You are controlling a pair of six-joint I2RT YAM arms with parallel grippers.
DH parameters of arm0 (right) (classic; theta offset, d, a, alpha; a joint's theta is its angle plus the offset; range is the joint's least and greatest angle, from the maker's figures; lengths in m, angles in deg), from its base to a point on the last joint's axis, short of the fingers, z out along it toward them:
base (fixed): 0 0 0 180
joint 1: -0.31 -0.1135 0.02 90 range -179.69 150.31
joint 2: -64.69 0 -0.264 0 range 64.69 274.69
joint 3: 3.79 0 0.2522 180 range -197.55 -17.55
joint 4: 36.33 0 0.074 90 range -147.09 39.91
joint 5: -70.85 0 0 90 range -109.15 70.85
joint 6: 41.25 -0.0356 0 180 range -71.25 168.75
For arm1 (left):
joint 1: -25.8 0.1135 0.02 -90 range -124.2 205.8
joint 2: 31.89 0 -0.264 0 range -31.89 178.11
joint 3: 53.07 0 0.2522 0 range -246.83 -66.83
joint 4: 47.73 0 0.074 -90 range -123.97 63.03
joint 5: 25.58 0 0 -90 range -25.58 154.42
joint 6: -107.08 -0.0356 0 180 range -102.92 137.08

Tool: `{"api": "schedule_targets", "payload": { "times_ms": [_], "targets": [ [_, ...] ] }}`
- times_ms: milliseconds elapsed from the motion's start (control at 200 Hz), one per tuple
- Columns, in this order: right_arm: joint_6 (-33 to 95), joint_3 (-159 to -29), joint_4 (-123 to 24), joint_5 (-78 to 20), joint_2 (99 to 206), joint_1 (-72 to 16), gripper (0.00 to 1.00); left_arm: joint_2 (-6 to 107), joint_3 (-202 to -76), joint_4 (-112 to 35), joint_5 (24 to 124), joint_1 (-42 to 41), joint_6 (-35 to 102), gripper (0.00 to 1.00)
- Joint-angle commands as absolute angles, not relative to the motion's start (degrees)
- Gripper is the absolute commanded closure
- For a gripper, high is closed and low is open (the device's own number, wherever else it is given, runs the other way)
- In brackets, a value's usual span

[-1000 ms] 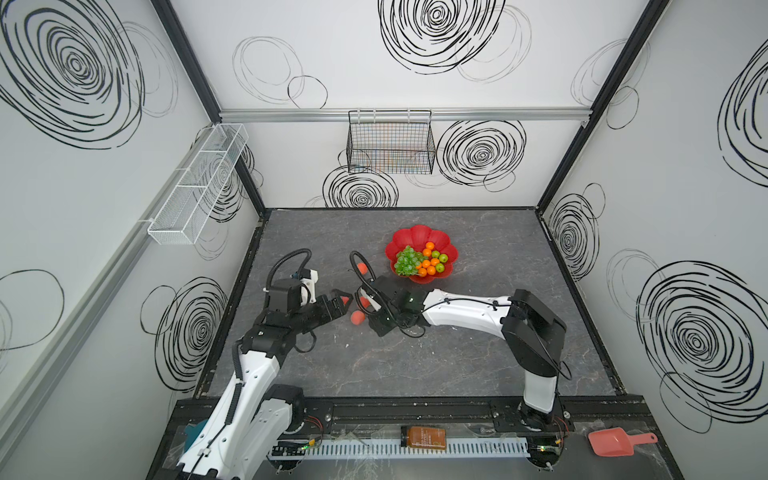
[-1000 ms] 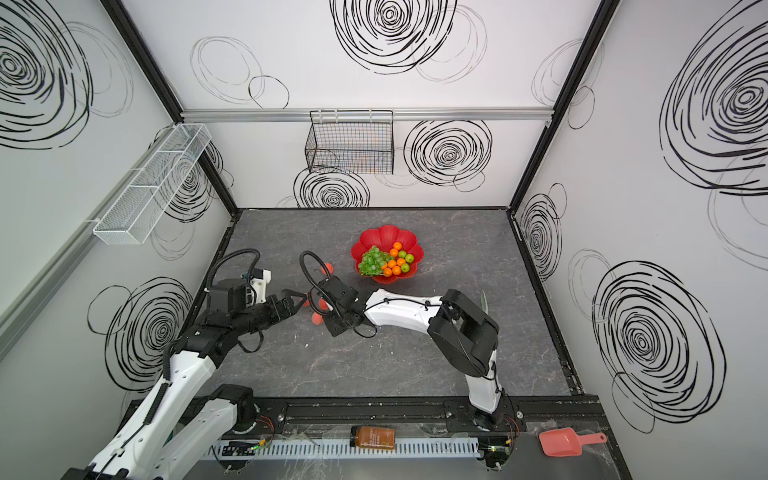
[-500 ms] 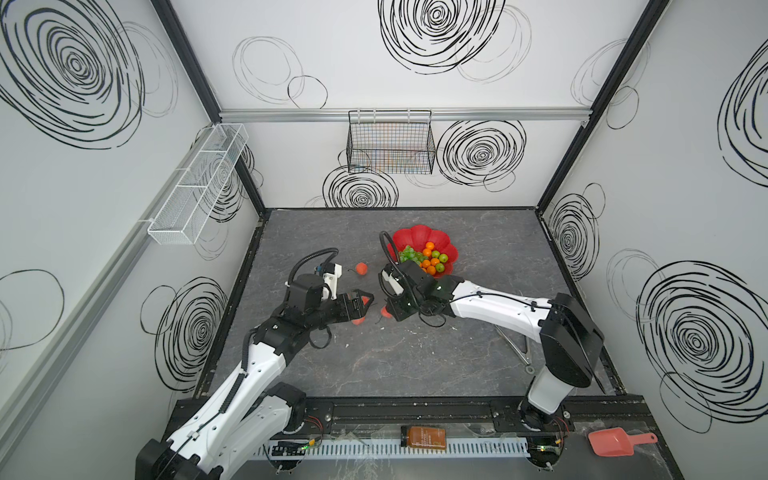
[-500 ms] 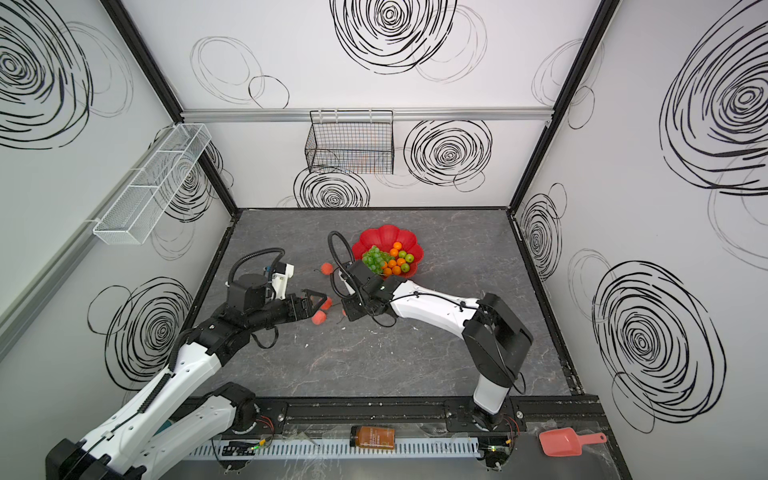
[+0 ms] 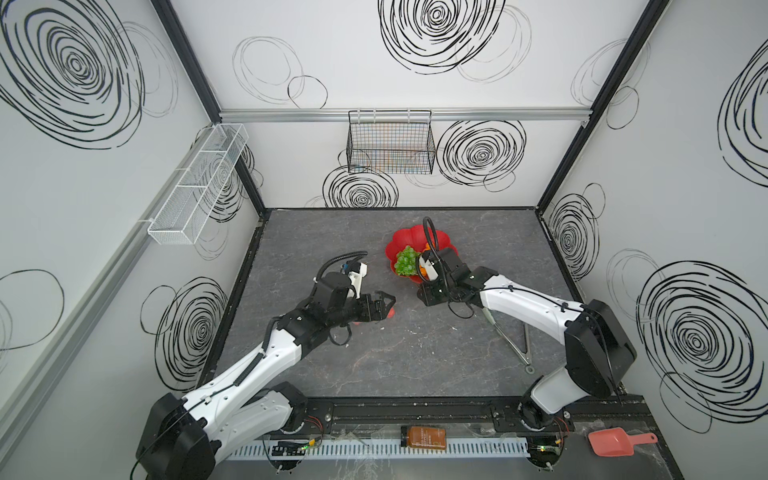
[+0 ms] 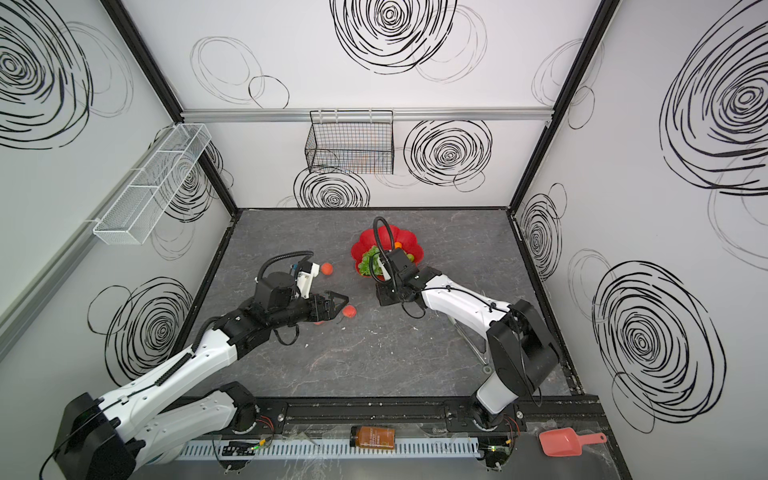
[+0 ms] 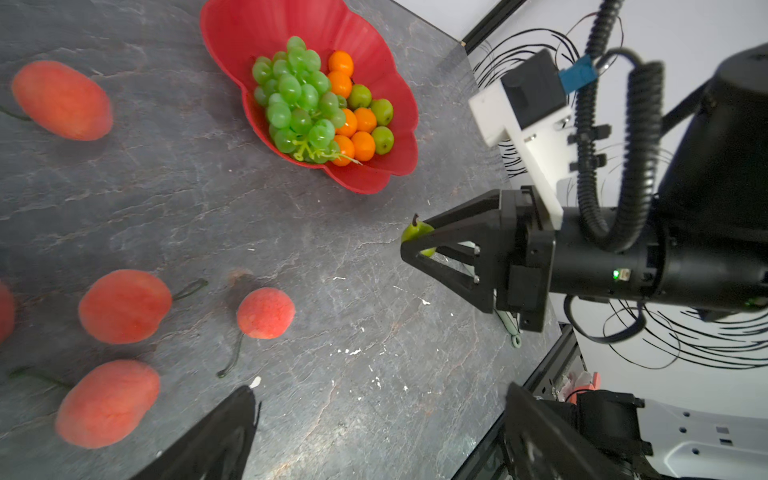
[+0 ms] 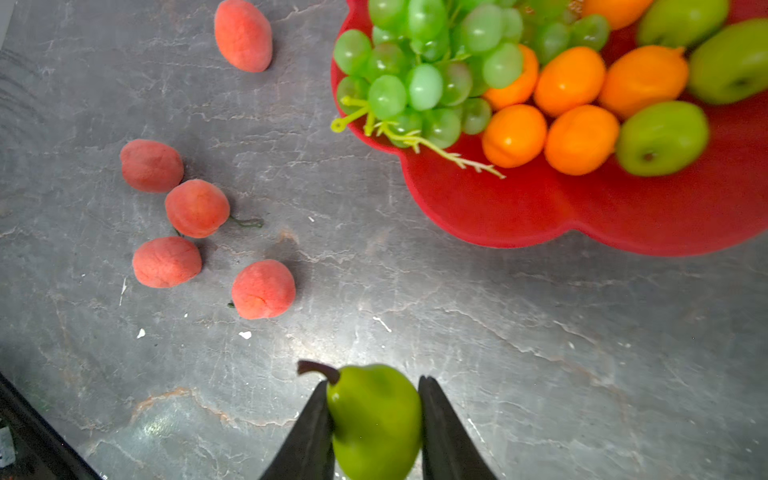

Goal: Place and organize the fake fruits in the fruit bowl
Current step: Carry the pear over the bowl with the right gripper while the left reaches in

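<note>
The red flower-shaped fruit bowl [image 5: 400, 243] [image 7: 232, 25] [image 8: 582, 216] holds green grapes [image 7: 297, 99] [image 8: 424, 75], several oranges [image 7: 357, 124] and green apples [image 8: 663, 137]. My right gripper [image 8: 373, 383] [image 5: 424, 296] hangs just in front of the bowl, shut on a green apple [image 8: 374, 419] [image 7: 417, 230] with a brown stem. Several pinkish-red peaches [image 8: 263, 289] [image 7: 124, 305] lie on the table left of the bowl. My left gripper [image 7: 378, 399] [image 6: 338, 301] is open and empty above them. One peach [image 6: 350, 311] lies by its fingertips.
Pale-green tongs [image 5: 511, 345] lie on the table under the right arm. A black wire basket [image 5: 390, 147] hangs on the back wall. A white mesh rack [image 5: 195, 187] is on the left wall. A pink scoop [image 5: 615, 441] and a bottle [image 5: 423, 437] sit beyond the front rail.
My right gripper has carried the green apple to the right, from beside the peaches towards the bowl. The left arm has stretched out to the right over the peaches, still open.
</note>
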State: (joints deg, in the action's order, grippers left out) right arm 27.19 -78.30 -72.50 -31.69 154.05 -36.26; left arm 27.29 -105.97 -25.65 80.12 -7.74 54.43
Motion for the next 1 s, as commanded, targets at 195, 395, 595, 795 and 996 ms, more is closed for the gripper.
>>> {"api": "schedule_targets", "payload": {
  "times_ms": [195,395,595,795,996],
  "targets": [
    [31.3,-76.6,-72.7,-34.4,150.6,-26.7,0.66,36.1,-111.9,-36.3,78.1,-14.4,56.2,0.04],
    [33.9,-79.0,-72.7,-34.1,152.3,-21.1,0.66,41.4,-114.5,-41.5,79.0,-16.2,57.5,0.04],
    [34.7,-83.6,-73.1,-33.9,156.2,-17.6,0.66,47.9,-121.2,-41.0,79.6,-16.4,55.1,0.04],
    [36.1,-91.5,-76.4,-31.9,163.5,-17.0,0.66,54.0,-128.6,-39.8,80.1,-15.6,53.2,0.04],
    [37.2,-98.9,-79.1,-30.5,170.6,-17.0,0.66,58.0,-132.4,-40.9,79.4,-13.7,52.4,0.04]
  ]
}}
